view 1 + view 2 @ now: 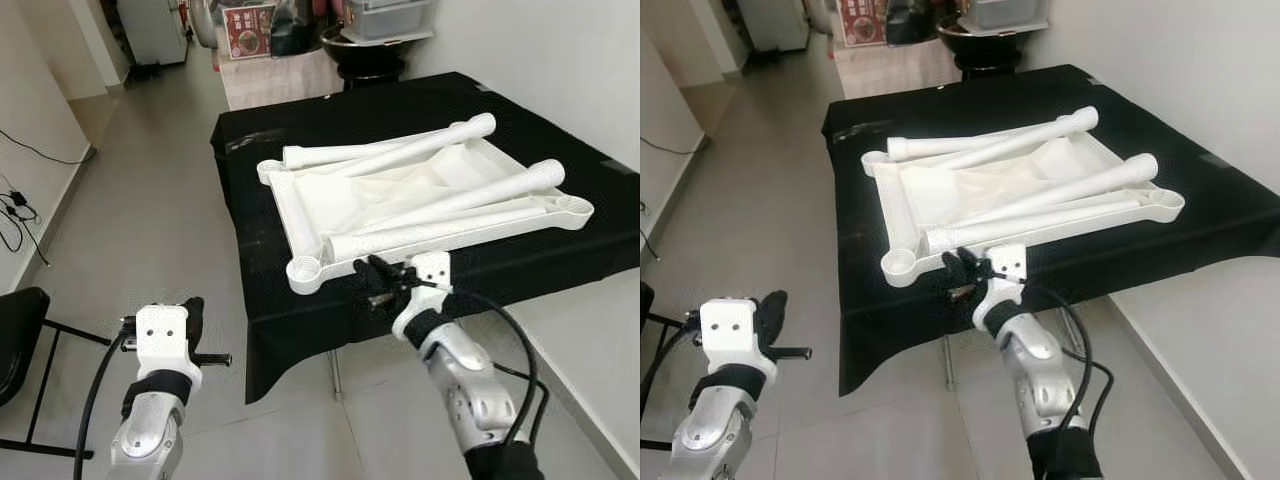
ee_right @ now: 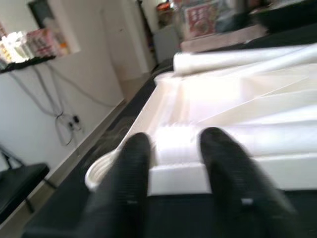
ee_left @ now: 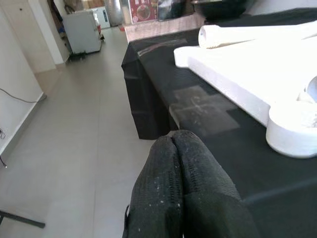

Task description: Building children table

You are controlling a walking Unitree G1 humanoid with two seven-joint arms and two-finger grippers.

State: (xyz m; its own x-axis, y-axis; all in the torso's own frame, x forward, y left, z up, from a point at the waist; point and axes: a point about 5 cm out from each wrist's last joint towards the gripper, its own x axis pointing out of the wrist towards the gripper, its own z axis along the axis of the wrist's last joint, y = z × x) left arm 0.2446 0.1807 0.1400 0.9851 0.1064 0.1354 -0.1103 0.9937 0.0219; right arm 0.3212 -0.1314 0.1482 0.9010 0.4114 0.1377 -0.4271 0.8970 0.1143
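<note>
Pale tiled floor [image 1: 170, 200] and white walls [image 1: 560, 60] (cables trailing along the left one), daylight throughout.

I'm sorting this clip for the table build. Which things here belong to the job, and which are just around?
Part of the job:
white tabletop, lying upside down
four white legs lying across it
right gripper, open at its near edge

Just around:
black-covered table
black chair
white appliance
left gripper, shut and idle

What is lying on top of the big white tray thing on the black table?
Four white table legs lie across the upturned white tabletop, which rests on a black cloth. The table under the cloth is covered. The right gripper, open, reaches toward the tabletop's near edge.
</note>
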